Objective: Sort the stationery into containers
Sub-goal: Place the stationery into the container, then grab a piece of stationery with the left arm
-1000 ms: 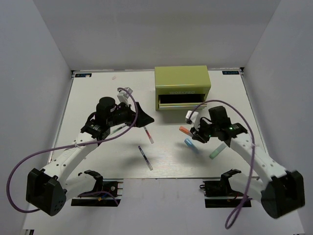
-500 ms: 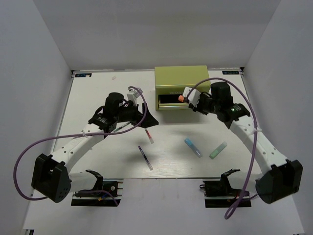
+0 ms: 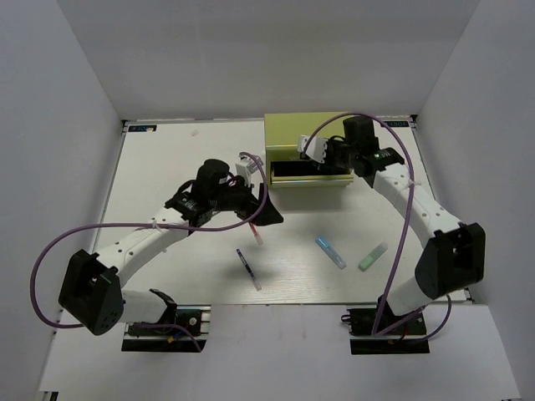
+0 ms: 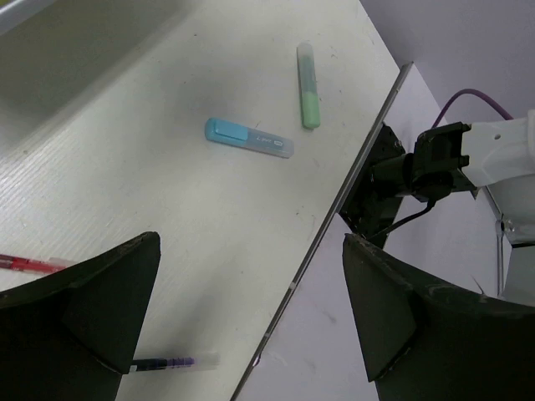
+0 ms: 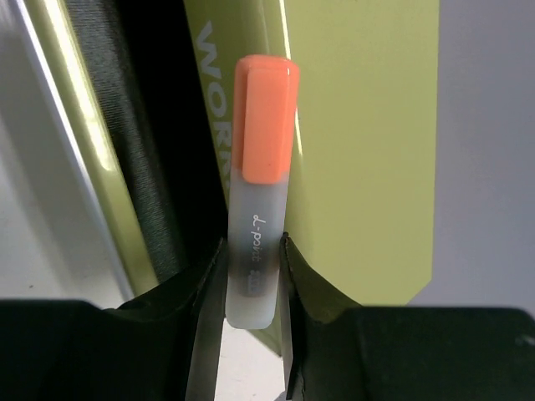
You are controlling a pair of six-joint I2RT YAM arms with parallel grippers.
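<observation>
Where the table [image 3: 159, 167] nears the arms, a purple pen [image 3: 248, 269] lies, with a blue marker [image 3: 330, 251] and a pale green stick [image 3: 373, 256] to its right. Further in, the left gripper [image 3: 261, 209] hangs over a red pen [image 3: 253, 232], fingers spread wide, holding nothing. At the back, the right gripper [image 5: 251, 284] pinches an orange-capped marker [image 5: 261, 167] above the green chest [image 3: 309, 129], by its open drawer [image 3: 305, 171].

Pale wood-grain worktop [image 3: 155, 163], boxed in by plain grey-white walls [image 3: 251, 58] on three sides. Small teal label [image 3: 142, 128] at far corner, approx. 11 o'clock; second label [image 3: 396, 124] approx. 1 o'clock. Faint pink smudge [image 3: 194, 131] nr the first.
</observation>
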